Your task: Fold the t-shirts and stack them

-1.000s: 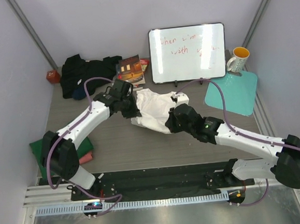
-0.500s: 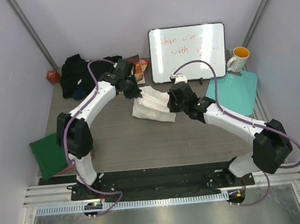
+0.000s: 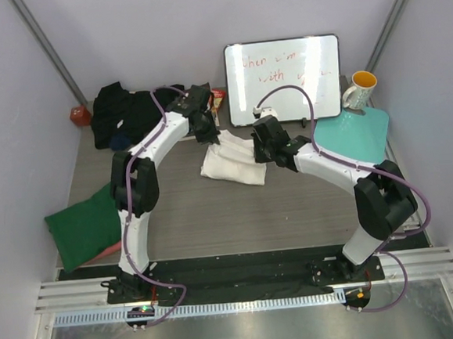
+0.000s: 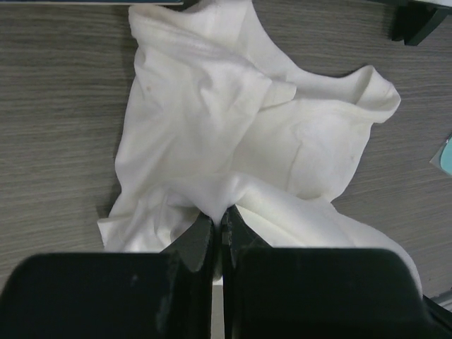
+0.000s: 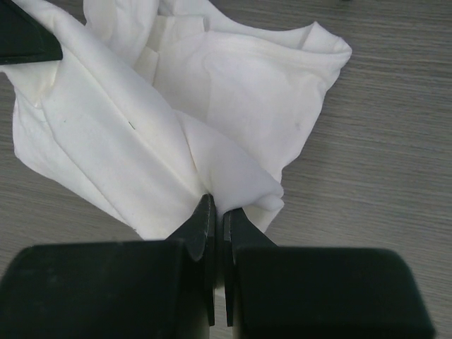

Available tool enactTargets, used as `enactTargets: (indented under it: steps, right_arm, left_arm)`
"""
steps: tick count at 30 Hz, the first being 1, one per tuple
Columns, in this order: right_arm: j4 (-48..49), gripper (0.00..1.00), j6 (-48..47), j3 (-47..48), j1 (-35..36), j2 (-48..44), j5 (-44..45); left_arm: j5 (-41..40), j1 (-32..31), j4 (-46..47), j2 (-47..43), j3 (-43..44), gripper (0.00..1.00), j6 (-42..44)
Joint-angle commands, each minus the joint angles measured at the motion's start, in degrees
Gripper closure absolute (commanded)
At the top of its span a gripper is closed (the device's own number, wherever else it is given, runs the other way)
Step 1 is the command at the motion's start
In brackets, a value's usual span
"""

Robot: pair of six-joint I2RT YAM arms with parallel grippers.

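Note:
A white t-shirt [image 3: 230, 161] lies bunched on the table's middle, its far part held between both arms. My left gripper [image 3: 211, 139] is shut on its far left edge; the left wrist view has white cloth [image 4: 233, 134] pinched at my left gripper [image 4: 219, 216]. My right gripper [image 3: 258, 155] is shut on the right edge, and the right wrist view has a fold of the shirt [image 5: 212, 120] caught at my right gripper [image 5: 217, 205]. A black t-shirt [image 3: 124, 111] is heaped at the far left. A dark green t-shirt [image 3: 82, 226] lies at the near left, over a salmon pink t-shirt [image 3: 111, 249].
A whiteboard [image 3: 284, 78] stands at the back, with books [image 3: 218, 99] just left of it. A teal mat [image 3: 351, 140] lies at the right with a mug [image 3: 359, 90] behind it. A small red object [image 3: 79, 116] sits at the far left wall.
Both arms have carried the white shirt's held edge away from the bases toward the back of the table. The shirt now lies flatter and more folded over.

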Motion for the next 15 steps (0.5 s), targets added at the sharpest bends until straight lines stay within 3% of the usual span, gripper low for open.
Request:
enactTargets:
  steps: [1, 15]
  right_arm:
    - [1.92, 0.99, -1.88, 3.34, -1.5, 1.5, 0.76]
    - [5.26, 0.99, -1.97, 6.6, -3.17, 8.89, 3.48]
  left_arm:
    - [-0.12, 1.69, 0.61, 1.56, 4.82, 1.0, 1.7]
    - [4.97, 2.49, 3.25, 11.13, 16.5, 1.0, 3.28]
